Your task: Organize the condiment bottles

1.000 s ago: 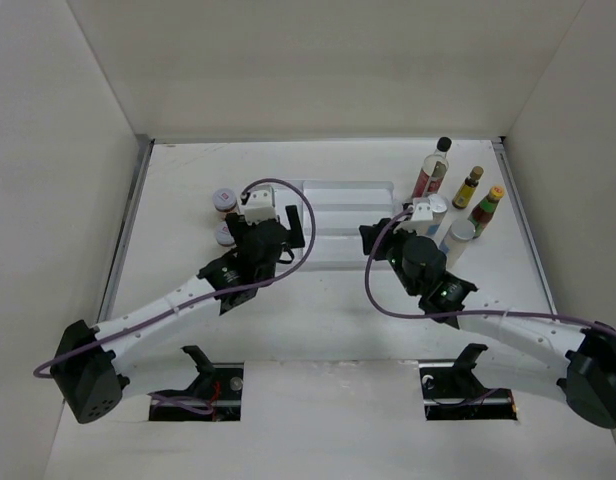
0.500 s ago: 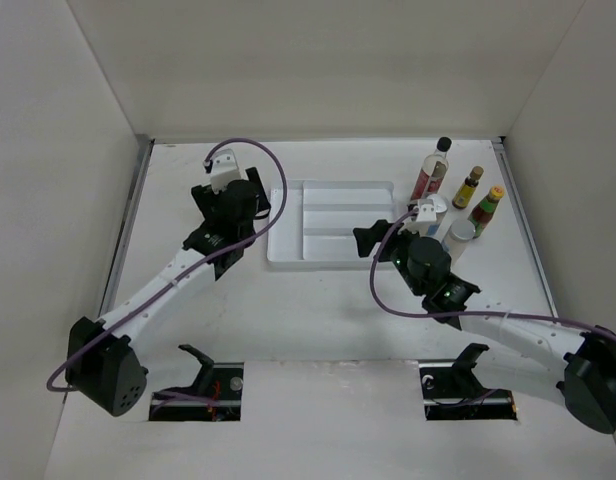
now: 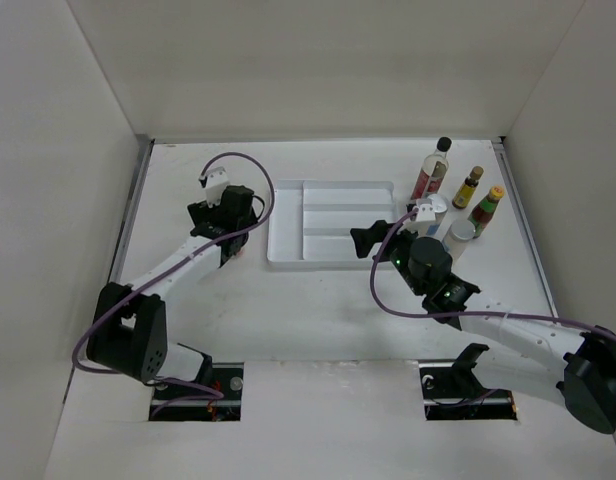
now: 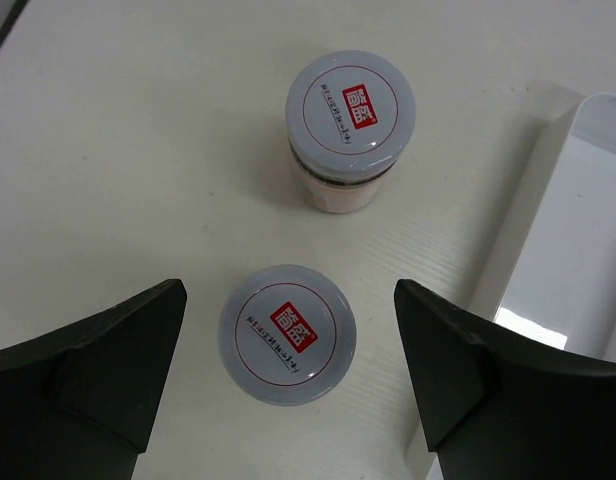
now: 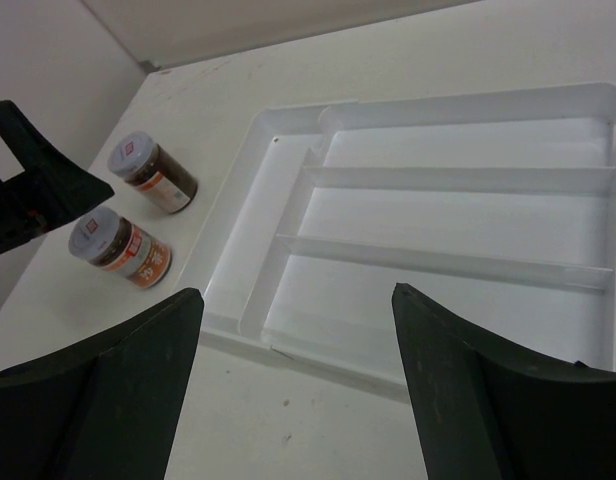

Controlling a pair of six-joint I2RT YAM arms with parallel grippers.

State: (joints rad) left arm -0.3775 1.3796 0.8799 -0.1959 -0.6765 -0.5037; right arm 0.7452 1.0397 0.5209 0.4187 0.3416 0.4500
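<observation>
Item: near jar [image 4: 286, 335], upright, directly beneath my left end effector [image 4: 288, 290]. Centred between its released jaws; nothing grasped.

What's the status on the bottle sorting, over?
Both open. Left gripper over near silver-lidded jar, not gripping. Right gripper facing bare tray. Nothing blocking.

From the top I can't see the jars [image 4: 286, 335], my left arm [image 3: 178, 268] covers them. Lid print unreadable. Tray [image 4: 533, 210] cut by left wrist frame's edge; one shaker [image 3: 437, 204] partly behind right arm [image 3: 508, 325].
</observation>
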